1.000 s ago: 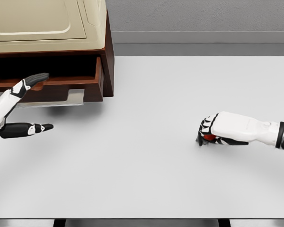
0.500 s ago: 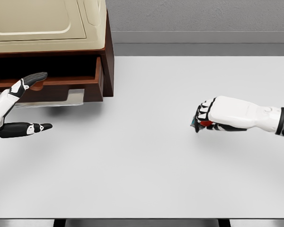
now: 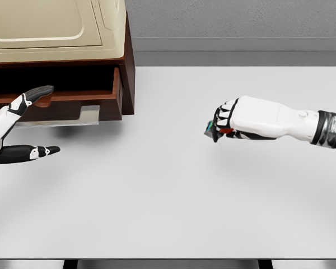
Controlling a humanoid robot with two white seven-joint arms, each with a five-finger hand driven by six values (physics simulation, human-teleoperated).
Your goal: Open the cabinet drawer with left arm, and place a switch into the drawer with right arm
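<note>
The brown cabinet stands at the table's back left, its drawer pulled out with a dark hollow showing. My left hand hangs open just in front of the drawer front, fingers spread, touching nothing. My right hand floats above the table right of the middle, curled around the switch. Only a small grey, green and red bit of the switch shows below the knuckles.
A beige appliance sits on top of the cabinet. A pale metal handle plate hangs under the drawer front. The white table stretches between the two hands.
My right hand has lifted off the table with the switch and moved left and up toward the cabinet. The left hand has barely shifted.
</note>
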